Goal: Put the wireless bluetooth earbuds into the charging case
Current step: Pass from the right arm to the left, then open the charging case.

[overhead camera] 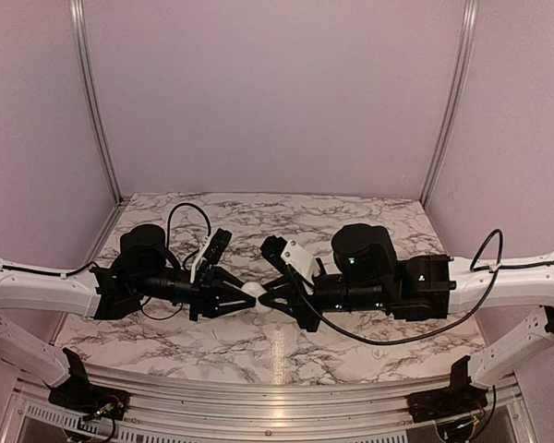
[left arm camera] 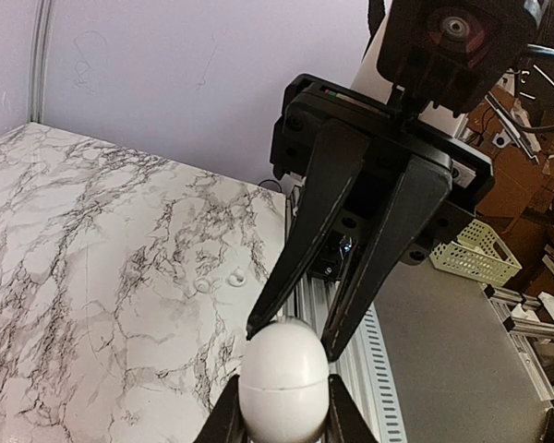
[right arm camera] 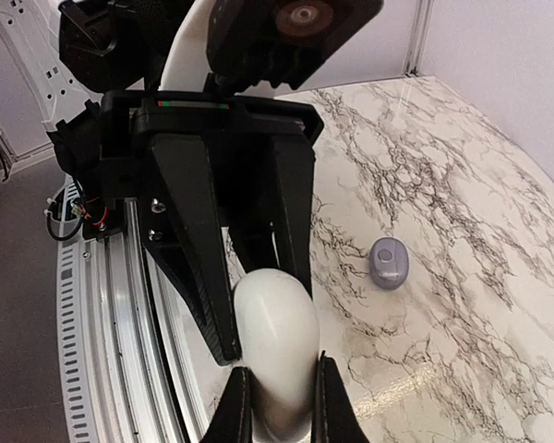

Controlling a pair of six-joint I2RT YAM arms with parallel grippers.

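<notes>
Here, the left gripper (overhead camera: pixel 244 296) holds the closed case (left arm camera: pixel 283 374) above the table (overhead camera: pixel 351 351) while the right gripper opens to release it.

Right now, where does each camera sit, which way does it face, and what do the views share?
Top external: above and behind the bases, looking down at the marble table; both arms show, left gripper and right gripper meeting on a white egg-shaped case.
Left wrist: on the left arm, facing the right gripper; own fingers flank the case.
Right wrist: mirrored, facing the left gripper past own fingers; small grey-lavender oval piece on the table.
Shared: all show the case with a gripper at each end.
</notes>
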